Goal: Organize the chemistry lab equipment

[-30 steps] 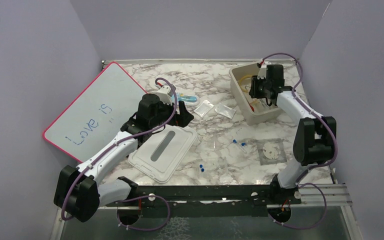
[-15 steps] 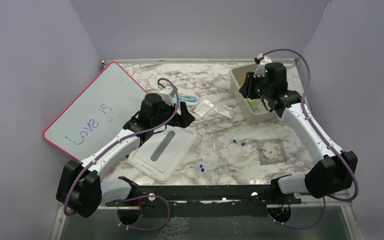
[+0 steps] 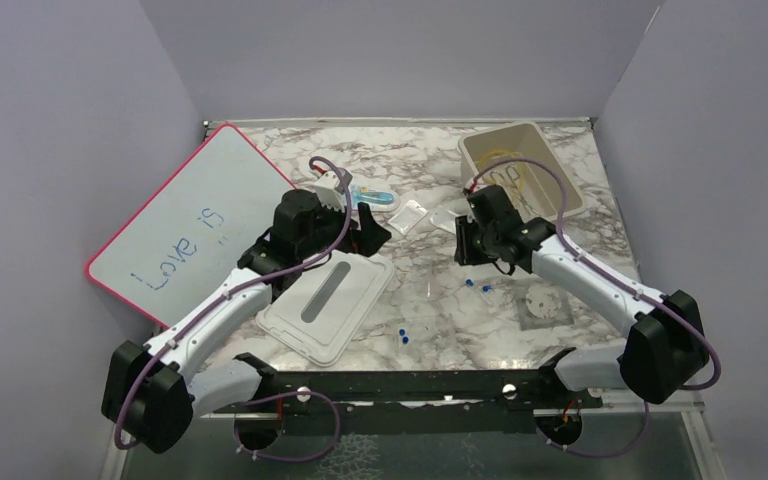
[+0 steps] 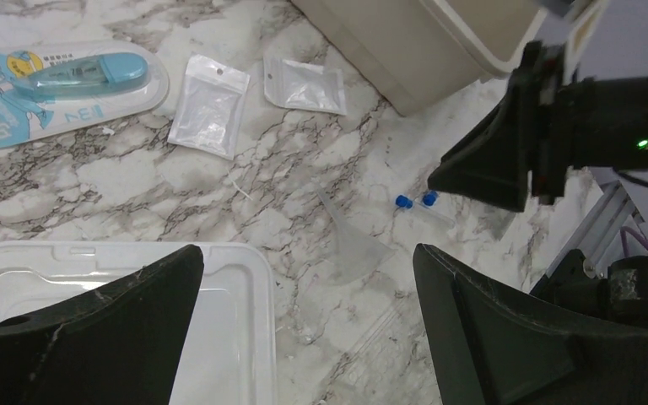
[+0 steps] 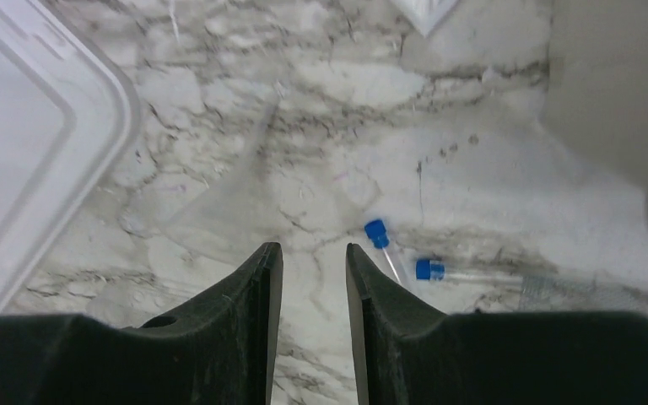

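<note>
- Right gripper (image 5: 314, 250): jaws narrowly parted with nothing between them. It hangs low over the marble table (image 3: 410, 160), outside the bin (image 4: 422, 42).
- Left gripper (image 4: 306, 253): jaws spread wide and empty, above the corner of the white lid (image 4: 93, 266).
- Where the gear is: amber tubing (image 3: 505, 165) lies in the bin at the far right.
- Loose on the table: four blue-capped tubes (image 5: 377, 229), a clear funnel (image 4: 350, 249), two small clear bags (image 4: 211, 105) and a blue item on its card (image 4: 84, 74).
- Step in hand, by my reading: the right arm is going for the next loose piece. Whether tubes or funnel, I cannot tell.
- Two of the tubes lie just right of the finger line. The funnel shows only faintly ahead and to the left.
- For a tube: open the jaws wider before descending and shift right until one tube sits between the fingers, crossing it near the cap.
- Come straight down and close gently, since a thin round tube will likely roll or skid.
- Take one tube at a time, because the near two lie close together at an angle.
- For the funnel: pinch the stem, as the thin cone probably flexes.
</note>
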`<act>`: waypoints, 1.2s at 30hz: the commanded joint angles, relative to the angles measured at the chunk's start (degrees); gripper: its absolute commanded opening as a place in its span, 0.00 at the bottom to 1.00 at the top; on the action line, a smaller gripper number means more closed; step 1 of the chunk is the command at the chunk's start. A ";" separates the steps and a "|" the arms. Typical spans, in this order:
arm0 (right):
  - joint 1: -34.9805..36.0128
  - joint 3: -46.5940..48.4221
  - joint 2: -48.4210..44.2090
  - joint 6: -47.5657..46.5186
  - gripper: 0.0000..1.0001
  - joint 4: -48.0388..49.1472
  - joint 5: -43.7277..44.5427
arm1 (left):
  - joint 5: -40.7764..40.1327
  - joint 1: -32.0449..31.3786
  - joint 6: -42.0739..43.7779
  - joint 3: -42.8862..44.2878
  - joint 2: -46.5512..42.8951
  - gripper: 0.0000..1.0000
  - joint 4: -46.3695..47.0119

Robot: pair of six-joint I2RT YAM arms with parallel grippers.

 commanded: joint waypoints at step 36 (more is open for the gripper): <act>1.54 -7.44 12.95 1.91 0.13 7.06 6.09 | -2.20 -0.96 -0.10 -0.44 -6.57 0.97 3.30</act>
